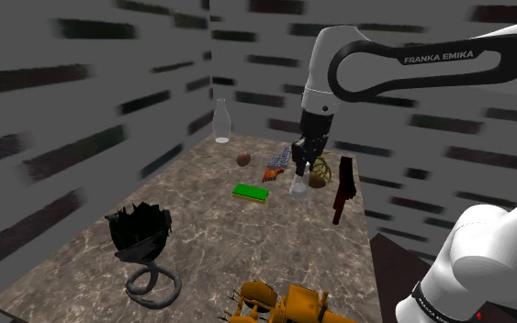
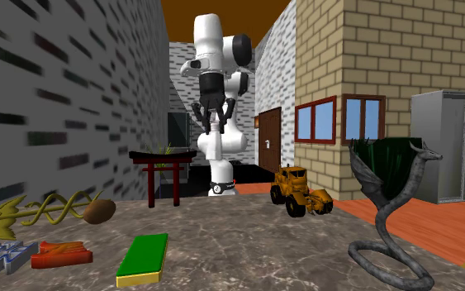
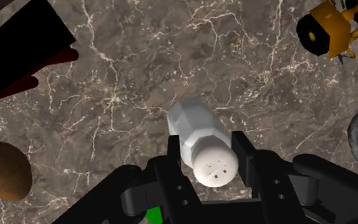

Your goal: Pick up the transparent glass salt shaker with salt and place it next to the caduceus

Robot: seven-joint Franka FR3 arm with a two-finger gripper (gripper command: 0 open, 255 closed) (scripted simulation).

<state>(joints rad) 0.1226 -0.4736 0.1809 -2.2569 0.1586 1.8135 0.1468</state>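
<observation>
A clear faceted salt shaker (image 3: 196, 130) with a white perforated cap is clasped near its top between my black fingers (image 3: 242, 151). In the shoulder view the gripper (image 1: 301, 168) holds the shaker (image 1: 297, 186) upright, high above the middle of the marble table (image 1: 210, 248). The golden caduceus (image 1: 321, 167) lies close behind the shaker toward the shoulder view's right. In the second exterior view the gripper (image 2: 215, 116) hangs in the distance, and the caduceus (image 2: 40, 211) lies at the table's left side.
By the caduceus are a brown ball (image 2: 98, 212) and a dark red gate model (image 1: 343, 188). A green block (image 1: 250, 193), an orange piece (image 1: 271, 172), a blue piece (image 1: 284, 158) and a glass bottle (image 1: 220, 121) sit nearby. A dragon statue (image 1: 141, 243) and a yellow vehicle (image 1: 284, 303) occupy the near end.
</observation>
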